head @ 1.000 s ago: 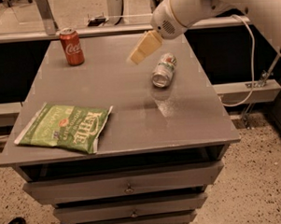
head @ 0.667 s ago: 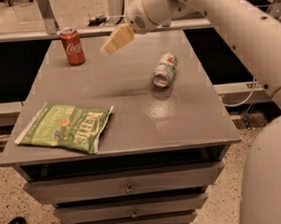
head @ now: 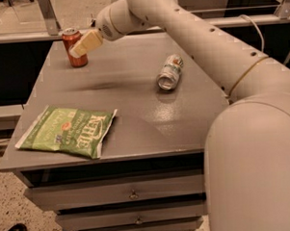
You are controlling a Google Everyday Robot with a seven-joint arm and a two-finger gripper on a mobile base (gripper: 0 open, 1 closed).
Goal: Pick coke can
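Coke can (head: 78, 61) stands upright at the worktop's (head: 135, 118) far left corner. Pincer (head: 80, 48) hangs angled down at its upper right side, overlapping it from here. Contact unclear, opening cannot tell, nothing lifted. Likely lining up a side grasp. Tipped silver-green can (head: 169, 73) and chip bag (head: 68, 130) lie well apart.

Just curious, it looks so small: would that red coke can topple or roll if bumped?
It probably tips easily: the coke can stands upright and narrow near the far left corner of the table. Once down, its round body would likely roll. The gripper is close in front of it, so a sideways brush seems possible.
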